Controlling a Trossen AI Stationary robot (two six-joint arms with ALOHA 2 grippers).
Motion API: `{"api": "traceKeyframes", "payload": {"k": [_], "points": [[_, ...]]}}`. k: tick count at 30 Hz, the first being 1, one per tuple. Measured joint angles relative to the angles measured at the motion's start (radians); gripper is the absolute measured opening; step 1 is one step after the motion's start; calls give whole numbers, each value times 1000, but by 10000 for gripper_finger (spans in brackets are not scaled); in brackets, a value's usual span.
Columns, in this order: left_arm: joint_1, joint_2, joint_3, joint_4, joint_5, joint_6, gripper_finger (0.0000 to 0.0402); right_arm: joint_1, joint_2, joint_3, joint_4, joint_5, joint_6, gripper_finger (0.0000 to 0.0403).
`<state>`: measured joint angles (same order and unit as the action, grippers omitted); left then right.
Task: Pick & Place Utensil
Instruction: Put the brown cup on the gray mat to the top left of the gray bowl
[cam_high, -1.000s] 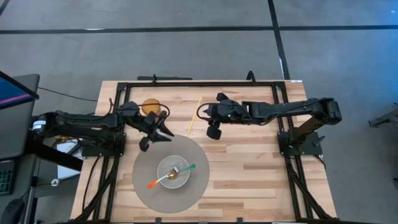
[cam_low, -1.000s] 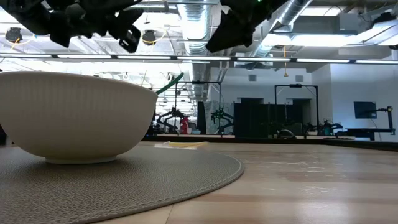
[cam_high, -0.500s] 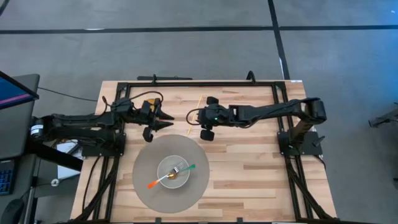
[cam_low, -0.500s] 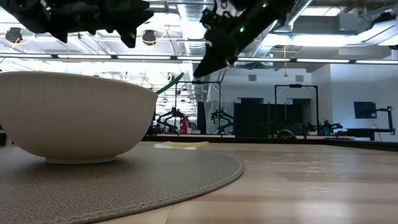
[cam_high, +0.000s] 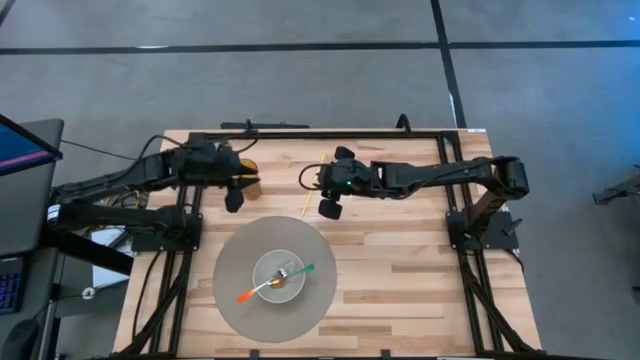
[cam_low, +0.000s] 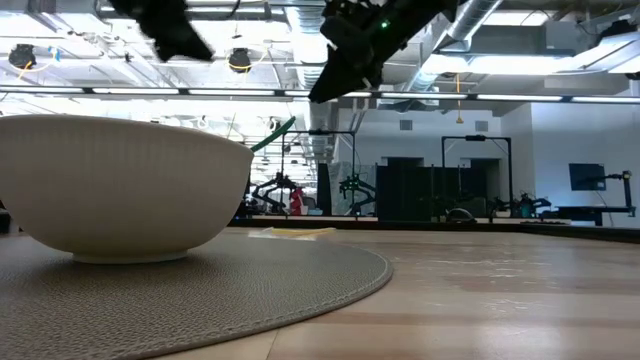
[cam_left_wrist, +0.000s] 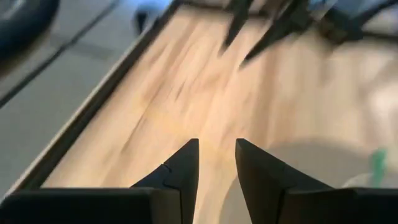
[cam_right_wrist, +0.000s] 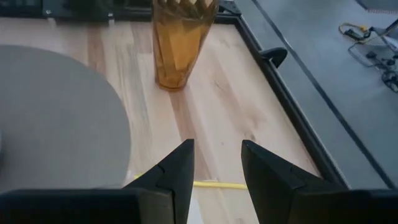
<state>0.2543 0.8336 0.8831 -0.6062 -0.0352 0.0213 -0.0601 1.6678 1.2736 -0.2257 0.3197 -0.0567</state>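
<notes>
— The table?
— Pale wood table (cam_high: 400, 260), grey mat (cam_high: 240, 290), bowl (cam_high: 278, 277) holding utensils (cam_high: 275, 283); yellow stick (cam_right_wrist: 205, 184) under the right gripper (cam_right_wrist: 214, 168) — parted, empty.
— Left gripper (cam_left_wrist: 216, 163)?
— Slightly apart, empty, by the amber cup (cam_right_wrist: 180, 43).

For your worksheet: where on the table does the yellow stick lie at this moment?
In the high view the yellow stick lies flat on the bare wood just beyond the round mat, under the right gripper, with the amber cup off to the left.
</notes>
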Motion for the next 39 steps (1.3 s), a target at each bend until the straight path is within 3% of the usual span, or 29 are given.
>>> {"api": "traceKeyframes", "payload": {"k": [4, 11, 16, 39], "points": [[0, 1, -14, -183, -109, -73, 106, 1, -4, -1, -8, -3, 3, 126], [0, 2, -106, -179, -133, -2, 106, 0, -4, -1, -37, -4, 5, 126], [0, 1, -132, -171, -232, 4, 106, 1, -4, -1, -36, -4, 5, 126], [0, 46, -185, -91, -210, -3, 106, 1, -4, -1, -36, -5, 5, 126]]}}
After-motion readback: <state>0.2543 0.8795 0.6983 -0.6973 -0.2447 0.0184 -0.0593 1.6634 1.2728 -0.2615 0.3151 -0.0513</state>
